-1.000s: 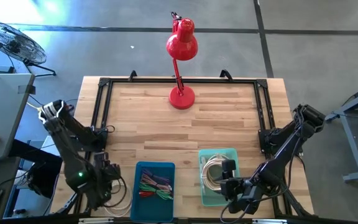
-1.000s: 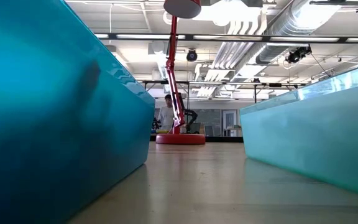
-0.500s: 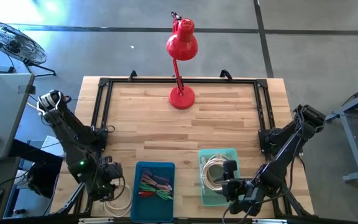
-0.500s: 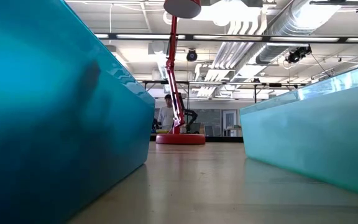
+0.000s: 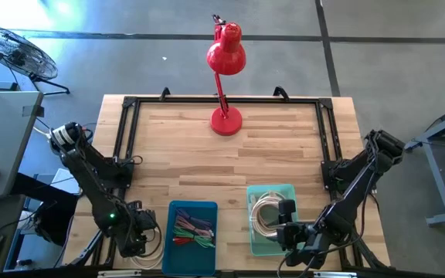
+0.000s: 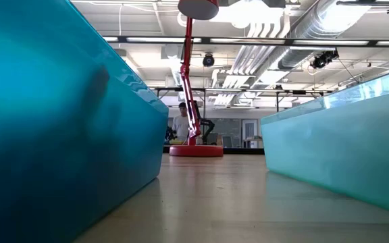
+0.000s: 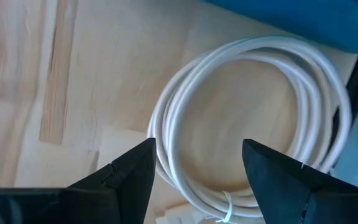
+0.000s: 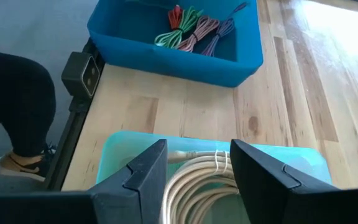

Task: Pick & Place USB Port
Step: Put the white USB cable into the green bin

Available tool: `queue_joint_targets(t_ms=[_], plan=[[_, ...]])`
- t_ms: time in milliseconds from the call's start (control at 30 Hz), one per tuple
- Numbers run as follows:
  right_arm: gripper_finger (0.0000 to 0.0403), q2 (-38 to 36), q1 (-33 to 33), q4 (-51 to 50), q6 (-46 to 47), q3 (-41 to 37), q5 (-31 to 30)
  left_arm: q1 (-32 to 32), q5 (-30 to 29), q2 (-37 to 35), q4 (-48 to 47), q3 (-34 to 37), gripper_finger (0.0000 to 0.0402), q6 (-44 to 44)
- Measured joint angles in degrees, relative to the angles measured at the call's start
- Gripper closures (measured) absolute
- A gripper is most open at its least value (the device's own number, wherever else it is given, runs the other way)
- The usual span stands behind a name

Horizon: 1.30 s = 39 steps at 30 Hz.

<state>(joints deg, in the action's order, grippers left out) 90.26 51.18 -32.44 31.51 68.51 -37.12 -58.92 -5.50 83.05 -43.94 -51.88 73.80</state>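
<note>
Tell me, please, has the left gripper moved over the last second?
Yes. In the high view the left gripper has shifted toward the table's near edge beside the blue bin, ending above the white cable coil.

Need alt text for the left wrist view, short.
A coil of white cable lies on the wooden table, just ahead of the left gripper, whose two dark fingers are spread open. A blue bin edges the frame beyond the coil.
</note>
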Motion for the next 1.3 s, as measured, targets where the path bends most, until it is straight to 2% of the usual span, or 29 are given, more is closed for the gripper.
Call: queue_joint_targets(t_ms=[233,467,1300], plan=[[0.0234,0.0,-0.02,0.13,-0.02,0.0,0.0,0.0,-0.29,1.55,1.22,0.0,0.0169,0.0],[0.0234,0.0,-0.02,-0.26,-0.55,0.0,-0.9,0.02,-3.82,1.66,0.96,-0.02,0.0169,-0.01],[0.0234,0.0,-0.02,-0.92,-0.02,-0.02,-1.7,0.02,-4.12,1.64,0.37,-0.02,0.0169,0.04]])
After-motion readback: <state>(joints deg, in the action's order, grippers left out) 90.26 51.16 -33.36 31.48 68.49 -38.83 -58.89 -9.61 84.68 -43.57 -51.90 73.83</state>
